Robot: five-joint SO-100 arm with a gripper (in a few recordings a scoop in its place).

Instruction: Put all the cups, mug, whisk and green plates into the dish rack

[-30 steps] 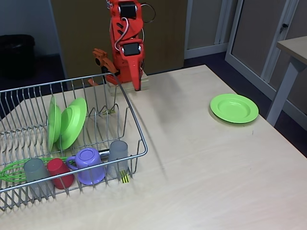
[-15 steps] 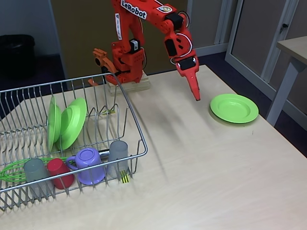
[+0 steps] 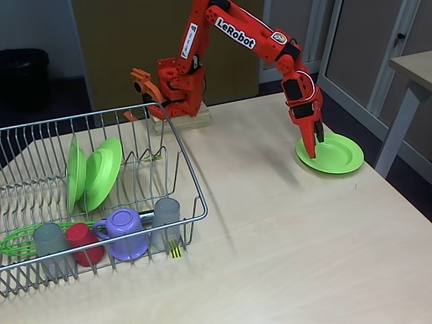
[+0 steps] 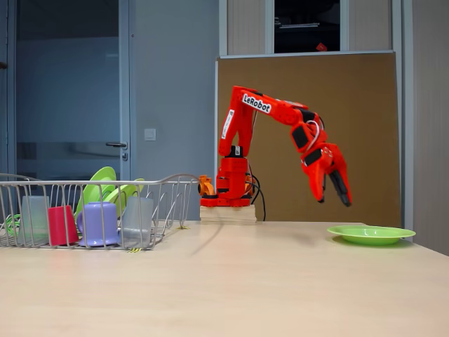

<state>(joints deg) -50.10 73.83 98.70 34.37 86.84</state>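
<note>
While your orange arm reaches out to the right side of the counter [image 3: 283,236], its claw [image 3: 313,147] hangs above the near-left rim of the lone green plate [image 3: 331,152], and the low fixed view shows the claw [image 4: 335,189] clear of that plate [image 4: 370,233], with a gap of air between the tips and the rim. You can see in that low view that the two fingers stand spread apart, with nothing between them. The plate lies flat on the counter, well apart from everything else. Across the counter to the left sits the dish rack [image 3: 192,177], also seen from the side in the low fixed view [image 4: 175,184]. Inside it, two green plates [image 3: 94,172] stand on edge among the prongs, leaning against each other. Along the rack's front you have, from left to right in the high fixed view, a grey cup [image 3: 48,239], the red cup [image 3: 84,241], the purple mug [image 3: 125,233] with its handle toward the red cup, and a second grey cup [image 3: 166,217] just beside the yellow-black striped tag [image 3: 175,250]. The whisk [image 3: 20,241] lies low in the rack's left front corner, its green loops showing behind the left grey cup.
</note>
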